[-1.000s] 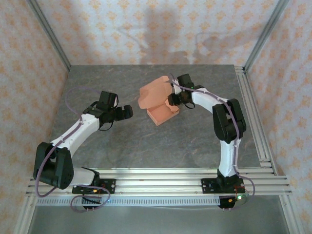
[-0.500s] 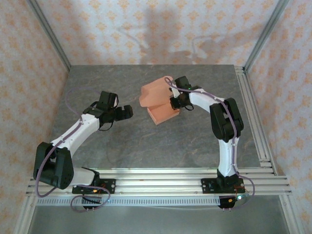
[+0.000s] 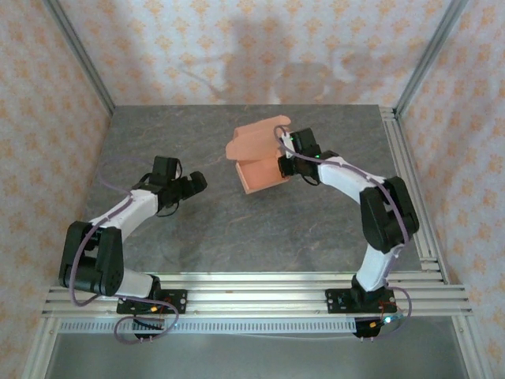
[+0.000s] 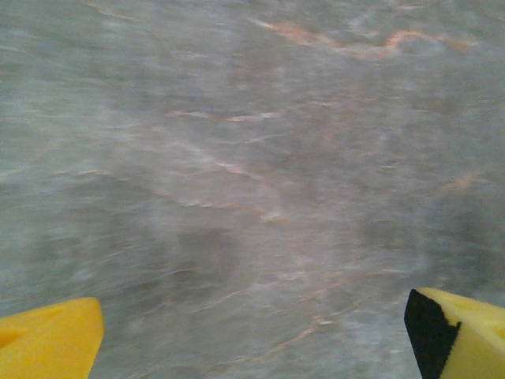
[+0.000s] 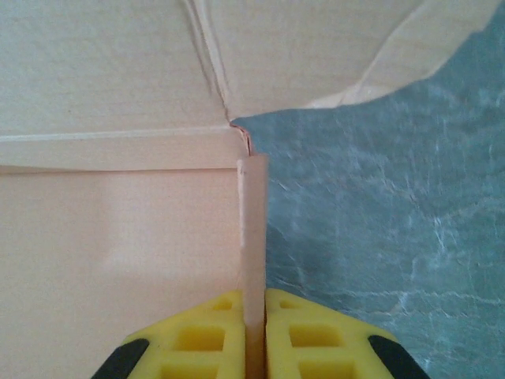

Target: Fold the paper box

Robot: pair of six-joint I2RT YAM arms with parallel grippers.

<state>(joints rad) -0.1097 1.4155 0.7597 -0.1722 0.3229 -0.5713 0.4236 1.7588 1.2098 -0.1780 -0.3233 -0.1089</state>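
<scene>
Salmon-orange card makes up the box [image 3: 260, 162], which the right claw holds up over the grey stone-patterned table [image 3: 237, 237], toward the far side and a little right of the middle. It is part folded. Its near half forms a shallow open tray [image 3: 263, 177] with upright walls, and the tray's floor is bare card. A wide flap [image 3: 254, 140] rises from the tray's far edge and leans over toward the left, with its far end curling.

The right claw [image 3: 285, 166] reaches in from the right and is pinched shut on the tray's right wall [image 5: 254, 229]. In the right wrist view its two yellow fingers [image 5: 197, 343] press against the two faces of that thin upright wall, one inside the tray and one outside. The wall stands on edge between them and runs straight away from the camera to the corner where it meets the far wall. Pale card of the tray floor lies to the left of it, and the flap spreads across the top. Grey table lies to the right.

The left claw [image 3: 197, 182] hangs over bare table to the left of the box, well apart from it, with its jaws wide and holding nothing. In the left wrist view its yellow fingertips [image 4: 51, 339] sit in the two bottom corners, far apart, with blurred grey table between them
</scene>
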